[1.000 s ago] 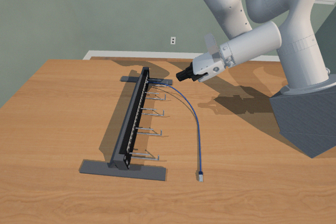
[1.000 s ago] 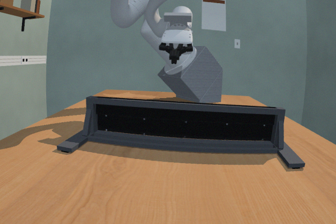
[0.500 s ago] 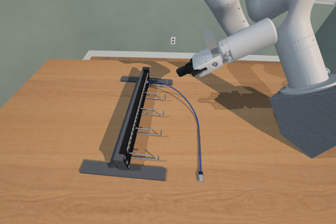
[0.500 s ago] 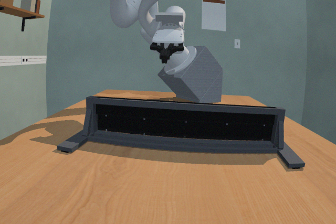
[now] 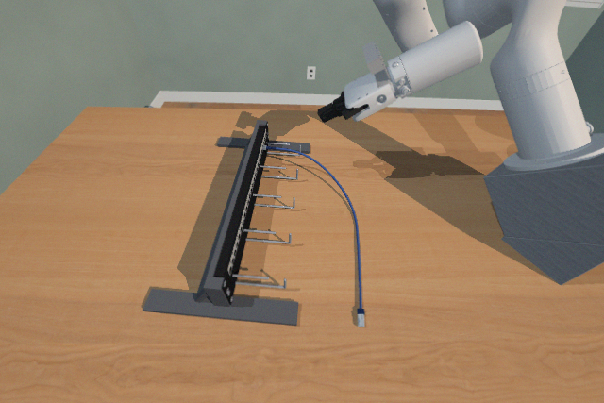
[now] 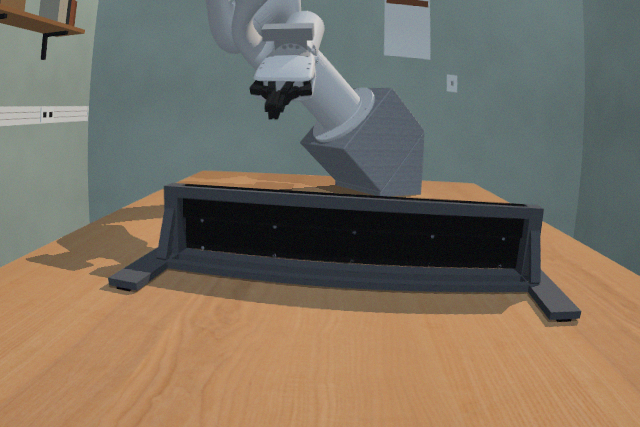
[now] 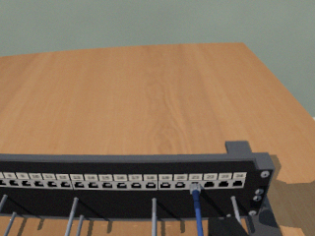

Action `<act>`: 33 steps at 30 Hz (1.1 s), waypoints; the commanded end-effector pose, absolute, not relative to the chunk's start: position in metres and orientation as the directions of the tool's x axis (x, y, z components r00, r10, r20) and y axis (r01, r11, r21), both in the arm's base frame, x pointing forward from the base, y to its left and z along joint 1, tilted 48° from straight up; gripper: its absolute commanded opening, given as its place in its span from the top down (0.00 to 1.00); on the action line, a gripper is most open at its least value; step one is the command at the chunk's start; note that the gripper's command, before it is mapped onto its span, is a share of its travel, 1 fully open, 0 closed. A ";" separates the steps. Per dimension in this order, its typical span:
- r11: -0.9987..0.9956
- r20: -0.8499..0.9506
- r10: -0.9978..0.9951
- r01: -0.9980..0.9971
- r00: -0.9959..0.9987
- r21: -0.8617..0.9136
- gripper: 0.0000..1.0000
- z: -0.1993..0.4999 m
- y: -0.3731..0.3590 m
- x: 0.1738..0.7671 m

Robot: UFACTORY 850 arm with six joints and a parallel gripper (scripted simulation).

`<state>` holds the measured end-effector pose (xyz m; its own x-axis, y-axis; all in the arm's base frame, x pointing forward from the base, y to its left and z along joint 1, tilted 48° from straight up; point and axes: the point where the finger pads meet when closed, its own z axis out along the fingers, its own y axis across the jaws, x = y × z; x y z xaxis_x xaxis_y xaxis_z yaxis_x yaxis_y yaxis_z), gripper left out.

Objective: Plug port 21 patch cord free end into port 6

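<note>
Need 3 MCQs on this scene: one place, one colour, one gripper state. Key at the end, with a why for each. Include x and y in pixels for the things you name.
1. Where is the cord's free plug?
A) In a port beside 21
B) On the table, out past the cable hooks
C) Between the gripper's fingers

2. What colour is the cord?
A) Blue
B) Yellow
C) Red

3. What state is the gripper in?
A) Wide open
B) Shut on the rack
C) Shut, holding nothing

Key:
1 B: the free plug (image 5: pixel 360 318) lies on the wood, beyond the tips of the cable hooks (image 5: pixel 272 241).
2 A: the cord (image 5: pixel 357 232) (image 7: pixel 198 211) shows blue from port 21 to the free plug.
3 C: the fingertips of the gripper (image 5: pixel 323 115) (image 6: pixel 273 114) meet with nothing between them, away from the rack (image 5: pixel 234 208) (image 6: pixel 351 200) (image 7: pixel 123 158).
</note>
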<state>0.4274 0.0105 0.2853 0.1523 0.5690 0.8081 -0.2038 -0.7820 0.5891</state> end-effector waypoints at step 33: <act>-0.783 0.808 0.569 -0.201 0.152 0.589 1.00 0.291 -0.009 0.474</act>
<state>0.4690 -0.0083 0.2908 0.1533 0.5688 0.8080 -0.2012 -0.7826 0.5891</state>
